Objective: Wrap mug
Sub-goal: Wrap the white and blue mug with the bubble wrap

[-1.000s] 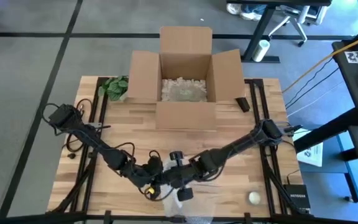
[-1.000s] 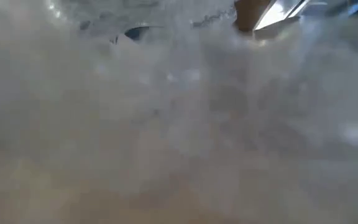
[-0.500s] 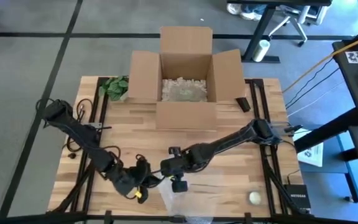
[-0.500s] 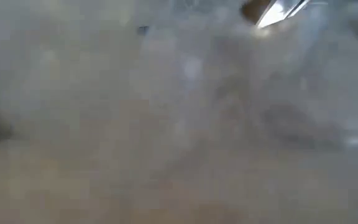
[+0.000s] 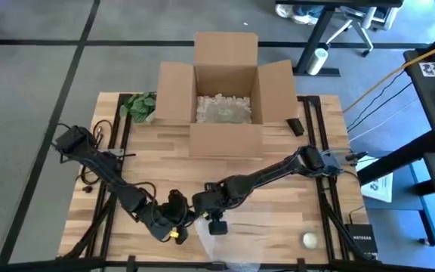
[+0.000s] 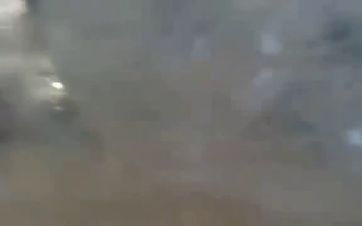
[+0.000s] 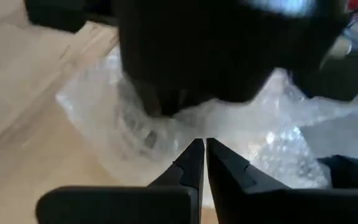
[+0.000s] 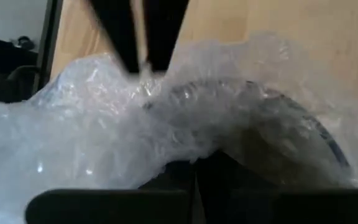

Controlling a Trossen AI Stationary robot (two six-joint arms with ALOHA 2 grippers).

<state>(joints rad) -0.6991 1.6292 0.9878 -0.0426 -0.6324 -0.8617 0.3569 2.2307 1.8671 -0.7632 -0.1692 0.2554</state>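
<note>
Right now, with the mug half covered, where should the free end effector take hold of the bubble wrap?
Grip the loose flap of the bubble wrap lying flat on the table, coming from the table's near edge. That flap looks thin and free, while the part by the left end effector is bunched over the mug.

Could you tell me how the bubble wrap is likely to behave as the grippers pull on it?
The bubble wrap looks thin and crumpled, so it will probably flop and drape instead of holding a fold. It lies bunched over the mug, so it likely conforms easily. It seems light and may spring back once released.
</note>
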